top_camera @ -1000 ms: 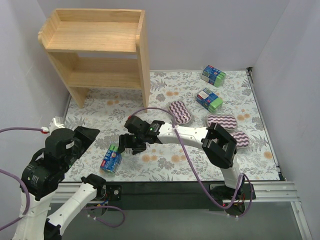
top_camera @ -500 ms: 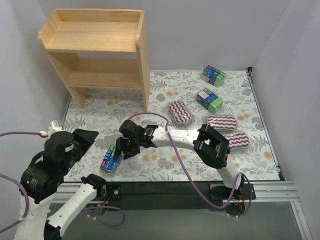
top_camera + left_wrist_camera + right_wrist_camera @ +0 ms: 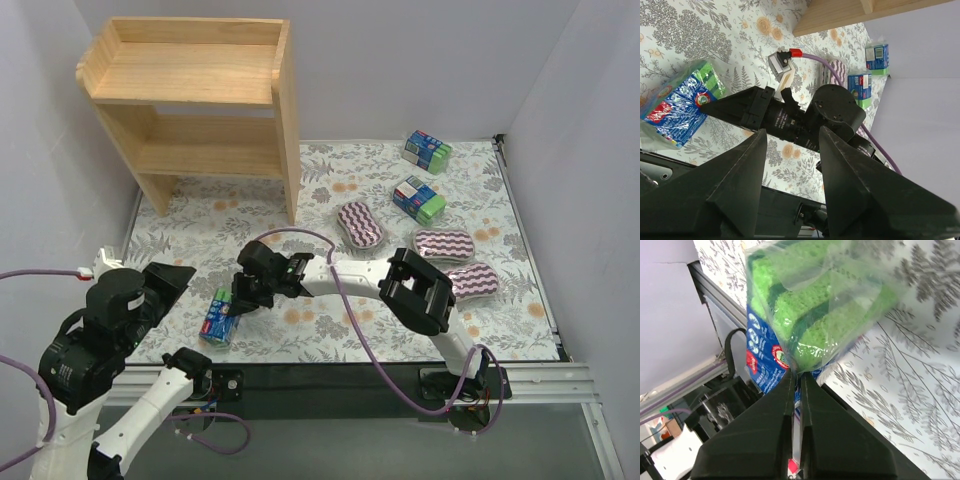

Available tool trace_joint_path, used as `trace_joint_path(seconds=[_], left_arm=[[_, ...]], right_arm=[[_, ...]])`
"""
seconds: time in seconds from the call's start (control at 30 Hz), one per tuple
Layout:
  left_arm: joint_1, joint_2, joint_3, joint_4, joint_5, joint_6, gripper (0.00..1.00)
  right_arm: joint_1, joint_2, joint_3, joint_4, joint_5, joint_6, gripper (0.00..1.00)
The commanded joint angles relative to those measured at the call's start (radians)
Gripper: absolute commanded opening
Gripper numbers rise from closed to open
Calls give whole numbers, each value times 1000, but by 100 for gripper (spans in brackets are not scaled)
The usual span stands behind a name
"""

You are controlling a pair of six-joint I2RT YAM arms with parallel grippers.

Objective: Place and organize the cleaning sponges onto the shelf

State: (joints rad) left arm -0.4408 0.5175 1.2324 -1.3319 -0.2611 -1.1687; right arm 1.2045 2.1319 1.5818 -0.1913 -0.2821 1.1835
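A blue-and-green wrapped sponge pack (image 3: 220, 316) lies on the floral mat near the front left. My right gripper (image 3: 238, 298) reaches across to it and is shut on the edge of its clear wrap; in the right wrist view the fingertips (image 3: 800, 374) pinch the film just below the green sponge (image 3: 825, 305). My left gripper (image 3: 792, 131) hangs open above the mat with nothing between its fingers, and the same pack (image 3: 680, 107) lies to its left. The wooden shelf (image 3: 190, 75) stands at the back left, both tiers bare.
Two more blue-and-green packs (image 3: 428, 150) (image 3: 419, 199) lie at the back right. Three purple zigzag pads (image 3: 360, 224) (image 3: 444, 244) (image 3: 478, 279) lie right of centre. White walls close in the mat; a black rail (image 3: 350, 375) runs along the near edge.
My right arm has reached further left to the front pack and its jaws have closed on the wrap. The pack has stayed in about the same place. The left gripper keeps its opening.
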Motion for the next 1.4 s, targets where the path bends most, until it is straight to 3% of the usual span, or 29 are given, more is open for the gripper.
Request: trace_joint_path(seconds=[0.0,0.2,0.37,0.57,0.63,0.8,0.97,1.13,1.37], left_arm=[[-3,-7,-13,-33,14,15,38],[-3,9,-65,23,92,76,37],[-3,56,-126,131,230,182,36],[-3,144,-254,284,391,225,33],[-3,164,-283,325,427,228,33],[-3,205,-284,346,464,271,31],[-3,193,-274,320,447,285,31],[-3,171,-295,306,453,293,31],[-3,177,-313,316,468,314,31]], right_arm=[[-5,-61,-109,-5,43,-4,1],[-55,-329,-449,160,11,-5,1],[-132,-577,-586,168,-5,-45,1],[-258,-746,-724,141,-28,-68,1],[-279,-754,-709,75,-14,-125,1],[-303,-644,-476,-353,70,-404,1],[-313,-633,-424,-499,161,-511,1],[-315,-580,-272,-750,277,-614,1],[-315,-495,-152,-905,428,-660,1]])
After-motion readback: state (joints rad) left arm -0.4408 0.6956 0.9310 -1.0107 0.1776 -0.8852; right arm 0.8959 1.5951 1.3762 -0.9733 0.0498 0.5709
